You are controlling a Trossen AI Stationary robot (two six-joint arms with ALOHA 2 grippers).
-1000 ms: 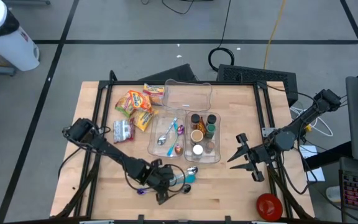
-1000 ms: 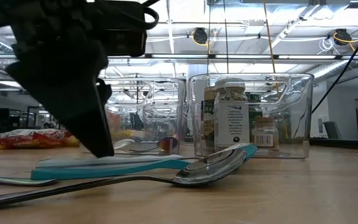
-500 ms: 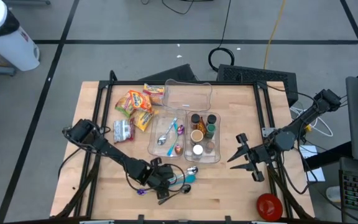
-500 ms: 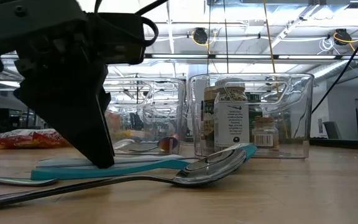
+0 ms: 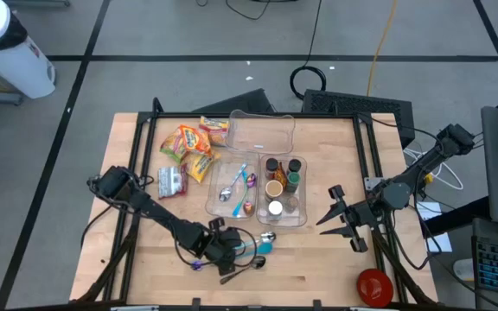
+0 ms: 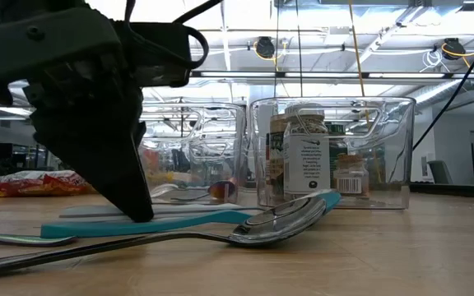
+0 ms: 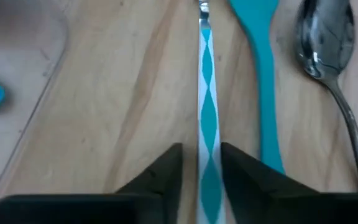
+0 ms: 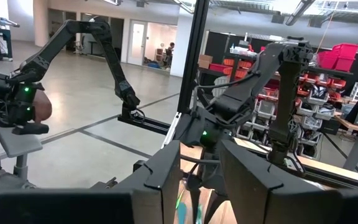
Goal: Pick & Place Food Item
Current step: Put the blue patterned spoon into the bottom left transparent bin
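Little has shifted in the last second: the left gripper (image 5: pixel 229 251) has eased slightly down toward the table and in the low view stands a touch more upright, while the right arm has not moved. The left gripper is low at the near middle of the table (image 5: pixel 318 268), its fingers (image 7: pixel 163 171) closed down to a narrow gap around a white and teal patterned handle (image 7: pixel 205 93) lying flat on the wood. Just beside that handle lie a teal utensil (image 7: pixel 263 74) and a metal spoon (image 7: pixel 325 37), side by side and nearly parallel, leaving little free room on that side of the fingers. On the other side the wood is bare up to the corner of a clear bin (image 7: pixel 17 56).

Food packets (image 5: pixel 188 147) lie at the far left of the table, well apart from the left gripper. Between them and the gripper stands the clear spoon bin (image 5: pixel 232 192), with a jar bin (image 5: pixel 284 190) touching its right side and an empty clear bin (image 5: pixel 262 131) behind.

The right gripper (image 5: pixel 340 226) hangs at the table's right edge, its fingers only partly open and holding nothing.
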